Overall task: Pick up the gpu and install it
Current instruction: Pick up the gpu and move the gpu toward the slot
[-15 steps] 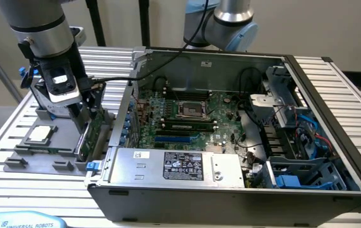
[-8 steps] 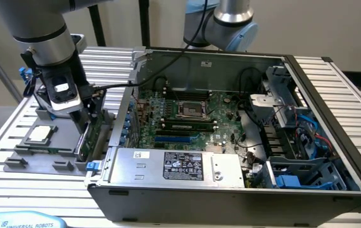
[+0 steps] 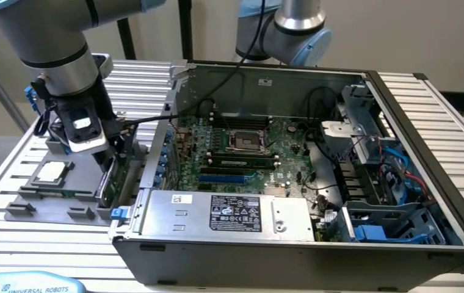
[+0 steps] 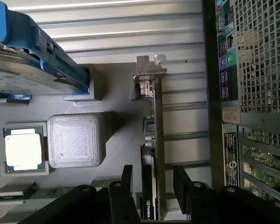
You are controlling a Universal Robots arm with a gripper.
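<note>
While open, gripper astride gpu.

In the exterior view the gripper covers most of the gpu, leaving a green strip. In the wrist view the gpu's near end runs off the picture's edge, as do the hard drive and computer case. The case's label is too small to read.
</note>
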